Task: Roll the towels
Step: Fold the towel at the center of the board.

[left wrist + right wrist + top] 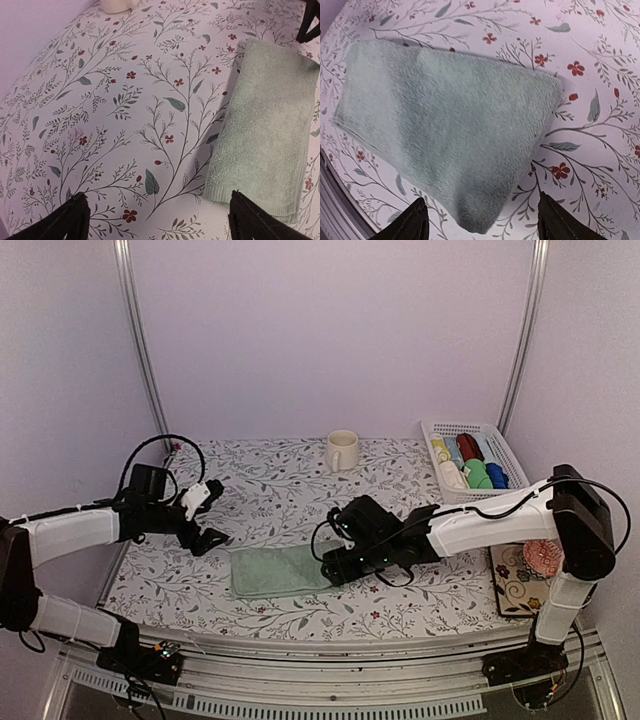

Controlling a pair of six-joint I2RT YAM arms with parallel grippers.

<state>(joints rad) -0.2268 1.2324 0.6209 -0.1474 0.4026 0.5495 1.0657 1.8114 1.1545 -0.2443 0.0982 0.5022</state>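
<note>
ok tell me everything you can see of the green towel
Pale sage green towel, soft terry by the look, folded into a long flat strip, not yet rolled. It lies on the floral tablecloth near the front middle. Its right end sits between the open fingers of the right tool; contact cannot be told.

The green towel [445, 130] is soft terry cloth, matt and fuzzy, with a flatter woven band along its hem. The counter [100, 100] has a smooth, matt covering printed with leaves and red flowers. The mug [341, 451] looks like glossy cream ceramic, and the basket [432, 430] is white moulded plastic lattice. On the left hand [157, 210] the fingers [72, 220] are matt black, seemingly plastic.
</note>
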